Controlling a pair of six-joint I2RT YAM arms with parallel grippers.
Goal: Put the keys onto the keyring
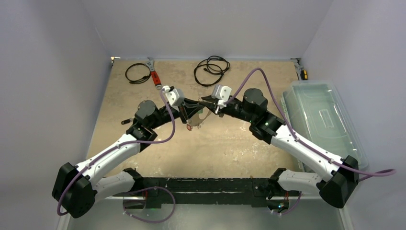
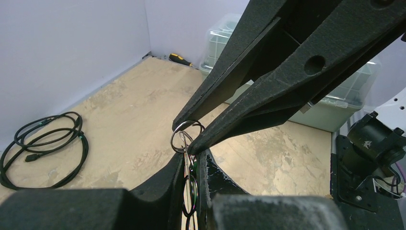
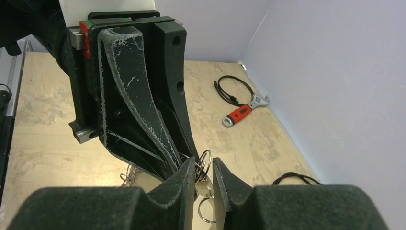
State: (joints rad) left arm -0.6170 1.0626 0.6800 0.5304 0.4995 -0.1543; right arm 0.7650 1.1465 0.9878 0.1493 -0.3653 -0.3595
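Note:
Both grippers meet above the middle of the table. My left gripper (image 1: pixel 190 114) (image 2: pixel 194 155) is shut on the thin keyring (image 2: pixel 192 184), seen edge-on between its fingers, with dark rings beside it. The keyring hangs as a pale silvery shape (image 1: pixel 201 119) in the top view. My right gripper (image 1: pixel 203 103) (image 3: pixel 205 165) reaches in from the other side. Its narrow jaws are closing on a key's small silver split ring (image 2: pixel 184 136) (image 3: pixel 203 162), with the key (image 3: pixel 207 188) hanging just below. More keys (image 3: pixel 128 176) dangle under the left gripper, one with a red tag (image 1: pixel 188 127).
A red-handled wrench (image 1: pixel 154 74) (image 3: pixel 242 113) and two black coiled cables (image 1: pixel 138 73) (image 1: pixel 212 69) lie at the back. A clear plastic bin (image 1: pixel 325 120) (image 2: pixel 335 103) stands along the right wall, a screwdriver (image 2: pixel 179 59) behind it. A small dark item (image 1: pixel 125 121) lies left of the left arm.

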